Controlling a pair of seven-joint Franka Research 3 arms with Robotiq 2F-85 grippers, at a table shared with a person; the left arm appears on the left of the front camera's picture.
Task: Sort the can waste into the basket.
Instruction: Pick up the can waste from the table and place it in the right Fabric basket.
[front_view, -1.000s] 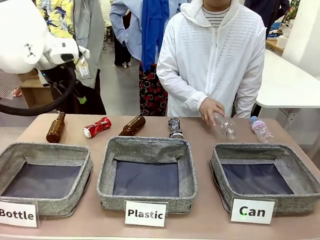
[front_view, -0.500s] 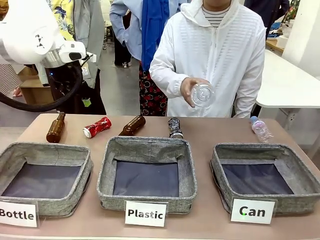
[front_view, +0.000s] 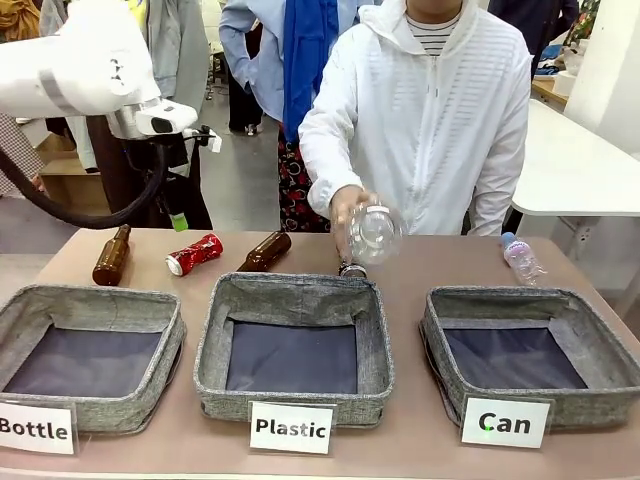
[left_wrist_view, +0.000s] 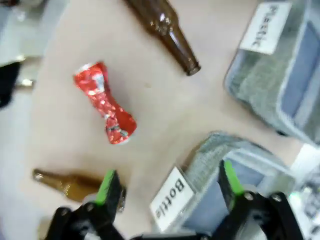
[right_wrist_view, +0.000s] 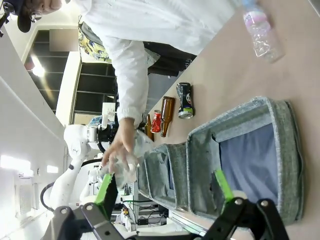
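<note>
Over the 10 o'clock corner of the surface (front_view: 405, 300), left claw (left_wrist_view: 167, 184) hung spread and empty above the Bottle basket (left_wrist_view: 210, 150) label, one brown bottle (left_wrist_view: 65, 182) just by its finger. Red can (front_view: 193, 254) lay on the surface at 11 o'clock, untouched, toward 11 o'clock of the claw in the wrist view. Dark can (right_wrist_view: 185, 100) lay at 12 o'clock, just behind the Plastic basket (front_view: 295, 285). Person's hand (front_view: 345, 205) held a clear bottle (front_view: 375, 232) in front of it. Can basket (front_view: 500, 296) sat at 4 o'clock, nothing in it. Right claw (right_wrist_view: 165, 186) was spread, empty, near that basket.

Step judged: approach for the first pick, no can sorted yet. Next move probably needs the left claw down over the red can, fingers straddling its crushed waist. Then a long carry across to 4 o'clock, clear of the person's hand.

Versus a second earlier: left arm had swung from 9 toward 11 o'clock, nearer the red can. Person's hand had lifted the clear bottle off the surface at 2 o'clock and brought it to 12 o'clock, covering most of the dark can. Cans and baskets had not moved.
</note>
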